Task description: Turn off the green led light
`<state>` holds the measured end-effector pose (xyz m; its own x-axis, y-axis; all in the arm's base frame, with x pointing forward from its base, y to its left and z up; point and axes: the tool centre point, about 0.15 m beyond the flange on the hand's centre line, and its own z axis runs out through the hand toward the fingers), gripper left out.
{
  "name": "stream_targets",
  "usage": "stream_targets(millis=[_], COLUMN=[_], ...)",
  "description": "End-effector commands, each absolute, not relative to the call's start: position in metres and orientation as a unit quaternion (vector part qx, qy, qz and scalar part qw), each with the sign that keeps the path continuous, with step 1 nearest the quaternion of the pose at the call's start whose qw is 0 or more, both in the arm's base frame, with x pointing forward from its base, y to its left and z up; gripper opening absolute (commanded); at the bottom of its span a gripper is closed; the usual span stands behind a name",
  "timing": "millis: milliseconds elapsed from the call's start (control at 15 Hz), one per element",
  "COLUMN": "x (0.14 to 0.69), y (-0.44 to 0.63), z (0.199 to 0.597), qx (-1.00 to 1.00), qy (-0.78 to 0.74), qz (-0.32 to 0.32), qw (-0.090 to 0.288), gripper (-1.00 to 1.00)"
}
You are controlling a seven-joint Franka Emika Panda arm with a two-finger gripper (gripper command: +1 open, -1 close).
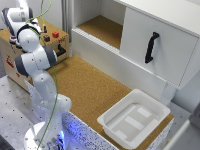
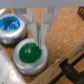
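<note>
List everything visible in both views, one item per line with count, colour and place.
Green button: one, green in a silver ring, on the wooden box, right under the hand.
Blue button: one, blue in a silver ring, beside the green one.
Red button: one, red, on top of the wooden box.
Wooden box: one, light wood, at the exterior view's left.
Cabinet: one, white, with a sliding door and open cork-floored compartment.
Door handle: one, black, on the cabinet door.
Tray: one, white, on the cork table, the exterior view's lower right.
Cork table: one, brown, centre.
Arm: one, white.
Hand: one, fingers close together, tips at the green button.
</note>
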<state>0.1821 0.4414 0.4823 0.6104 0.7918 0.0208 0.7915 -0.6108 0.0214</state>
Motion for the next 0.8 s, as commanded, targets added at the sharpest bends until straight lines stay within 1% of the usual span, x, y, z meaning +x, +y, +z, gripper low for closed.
stream_targets(millis=[0, 133, 200, 400, 533, 733], x=[0.197, 0.202, 0.204, 0.207, 0.206, 0.208], y=[0.421, 0.413, 0.408, 0.395, 0.384, 0.358], z=[0.562, 0.563, 0.562, 0.555, 0.553, 0.549], qx=[0.917, 0.927, 0.934, 0.953, 0.964, 0.975], qy=[0.397, 0.372, 0.352, 0.289, 0.248, 0.203], qz=[0.032, 0.035, 0.040, 0.044, 0.047, 0.054], qw=[-0.002, -0.018, -0.040, -0.077, -0.088, -0.075], gripper=[1.00, 1.00, 1.00, 1.00, 1.00, 1.00])
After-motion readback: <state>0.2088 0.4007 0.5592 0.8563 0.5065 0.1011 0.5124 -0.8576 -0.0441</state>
